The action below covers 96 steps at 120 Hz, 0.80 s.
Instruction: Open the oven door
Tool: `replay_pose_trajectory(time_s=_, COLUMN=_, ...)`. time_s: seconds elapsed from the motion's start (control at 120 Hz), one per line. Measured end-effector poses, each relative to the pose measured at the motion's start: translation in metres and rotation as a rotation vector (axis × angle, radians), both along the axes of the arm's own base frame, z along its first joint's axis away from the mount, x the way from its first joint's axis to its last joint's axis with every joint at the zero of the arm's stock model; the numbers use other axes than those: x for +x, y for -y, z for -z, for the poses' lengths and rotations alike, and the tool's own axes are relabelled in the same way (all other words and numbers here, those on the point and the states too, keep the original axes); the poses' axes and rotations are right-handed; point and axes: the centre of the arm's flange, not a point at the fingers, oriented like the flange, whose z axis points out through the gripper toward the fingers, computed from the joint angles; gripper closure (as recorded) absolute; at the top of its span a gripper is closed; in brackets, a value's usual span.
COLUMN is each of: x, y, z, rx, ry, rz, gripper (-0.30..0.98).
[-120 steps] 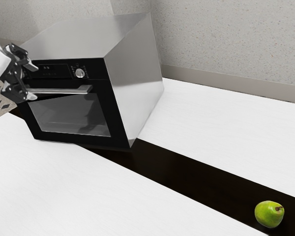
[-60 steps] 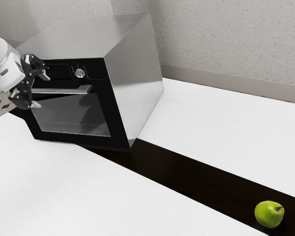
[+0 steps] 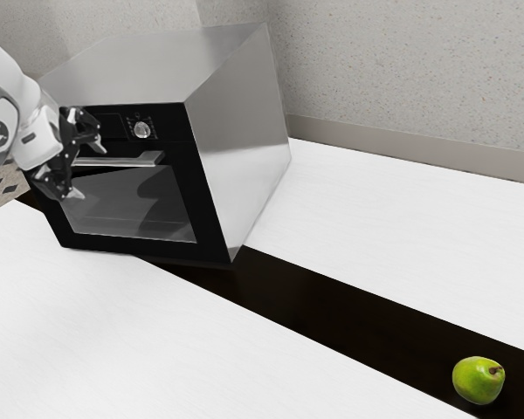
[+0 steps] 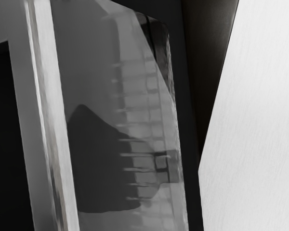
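In the exterior view my gripper (image 3: 91,172) stands open at the left part of the oven's front, one finger above the level of the handle (image 3: 147,159) and one below it. The silver handle bar runs between their levels; whether either finger touches it, I cannot tell. The black oven door (image 3: 211,229) is shut, with a glass window (image 3: 131,205) below the handle. From the wrist view, the handle (image 4: 55,120) crosses as a long pale bar beside the door glass (image 4: 98,86), through which rack wires show.
The oven's steel body (image 3: 236,140) stands on a white counter (image 3: 367,227) with a dark strip (image 3: 332,305) across it. A green pear (image 3: 478,380) lies on that strip, far from the oven. A round knob (image 3: 141,130) sits above the handle.
My gripper has moved toward the exterior view's right and slightly down along the oven's front, still open. More of the arm has come into view. The oven door has not moved.
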Motion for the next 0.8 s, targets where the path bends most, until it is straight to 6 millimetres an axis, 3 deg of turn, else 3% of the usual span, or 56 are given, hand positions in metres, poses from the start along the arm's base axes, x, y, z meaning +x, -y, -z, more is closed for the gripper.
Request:
replay_pose_trajectory(time_s=0.317, x=-0.002, y=0.0, z=0.011, rx=-0.008, ry=-0.021, rz=0.033, gripper=0.0)
replay_pose_trajectory(time_s=0.383, x=-0.012, y=0.004, z=0.012, rx=-0.024, ry=-0.019, rz=0.046, gripper=0.02)
replay_pose_trajectory(time_s=0.417, x=-0.043, y=0.01, z=0.006, rx=-0.051, ry=0.008, rz=0.065, gripper=0.15)
replay_pose_trajectory(time_s=0.45, x=-0.086, y=0.017, z=0.005, rx=-0.081, ry=0.036, rz=0.088, gripper=0.13)
replay_pose_trajectory(time_s=0.517, x=-0.221, y=0.028, z=0.011, rx=-0.106, ry=0.109, rz=0.08, gripper=0.08)
replay_pose_trajectory(time_s=0.55, x=-0.263, y=0.042, z=-0.03, rx=-0.083, ry=0.176, rz=0.082, gripper=0.07)
replay_pose_trajectory(time_s=0.583, x=-0.278, y=0.053, z=-0.097, rx=-0.09, ry=0.271, rz=0.102, gripper=0.05)
replay_pose_trajectory(time_s=0.608, x=-0.26, y=0.066, z=-0.163, rx=-0.072, ry=0.316, rz=0.121, gripper=0.04)
replay_pose_trajectory(time_s=0.625, x=-0.241, y=0.077, z=-0.197, rx=-0.067, ry=0.325, rz=0.128, gripper=0.04)
replay_pose_trajectory(time_s=0.65, x=-0.204, y=0.096, z=-0.233, rx=-0.068, ry=0.319, rz=0.135, gripper=0.04)
replay_pose_trajectory(time_s=0.675, x=-0.159, y=0.126, z=-0.254, rx=-0.069, ry=0.294, rz=0.15, gripper=0.03)
replay_pose_trajectory(time_s=0.717, x=-0.095, y=0.169, z=-0.251, rx=-0.112, ry=0.222, rz=0.154, gripper=0.03)
replay_pose_trajectory(time_s=0.75, x=-0.047, y=0.2, z=-0.225, rx=-0.165, ry=0.133, rz=0.139, gripper=0.02)
replay_pose_trajectory(time_s=0.8, x=0.003, y=0.238, z=-0.181, rx=-0.228, ry=0.001, rz=0.091, gripper=0.02)
